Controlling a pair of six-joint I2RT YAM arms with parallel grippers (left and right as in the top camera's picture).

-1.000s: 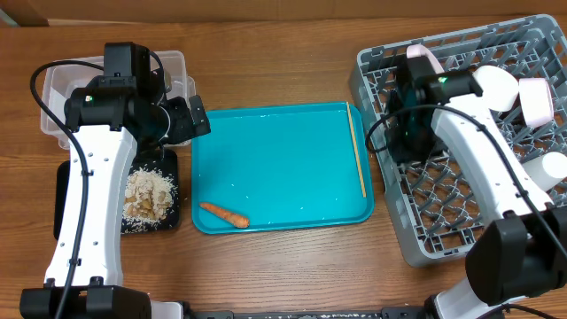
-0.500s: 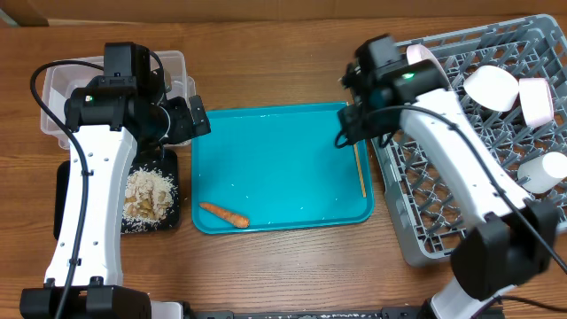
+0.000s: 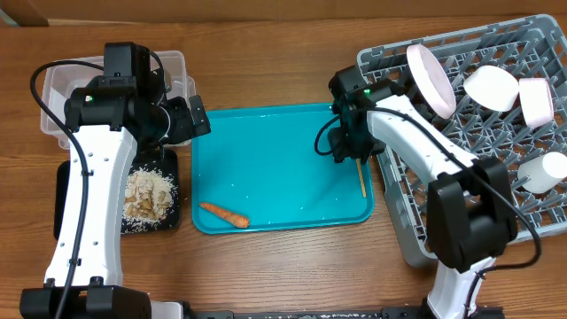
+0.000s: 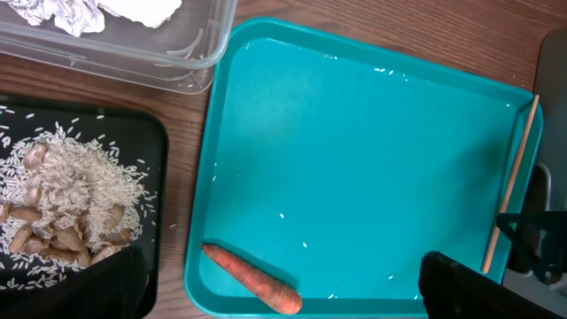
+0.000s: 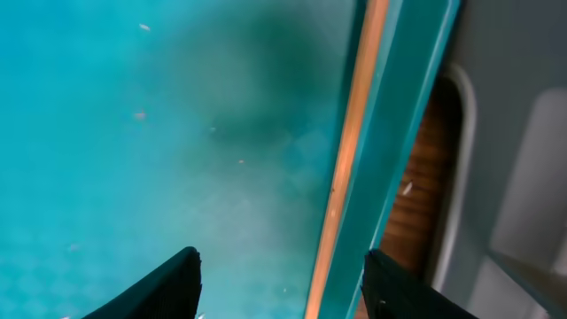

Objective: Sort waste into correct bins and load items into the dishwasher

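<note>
Chopstick (image 5: pixel 354 151), thin pale wood, along glossy teal tray (image 4: pixel 354 159) edge, right hand (image 5: pixel 282 266) spread, left hand (image 4: pixel 283 283) spread

We see a table (image 3: pixel 283 275) of brown wood with a clear grain and a soft sheen. The serving tray (image 3: pixel 275 168) is smooth teal plastic, faintly glossy. The chopstick (image 4: pixel 508 190) is pale bare wood, matt. The carrot piece (image 4: pixel 252 280) looks dull and slightly rough. The tub (image 4: pixel 190 62) is clear, shiny plastic, and the tissue (image 4: pixel 53 13) is crumpled white paper. The black tray (image 4: pixel 133 115) looks matt, and its food scraps (image 3: pixel 149 195) look dry and crumbly. The dish rack (image 3: pixel 532 230) is dull grey plastic. The bowls (image 3: pixel 492 87) are smooth, some white and some pink; whether ceramic or plastic we cannot tell.
</note>
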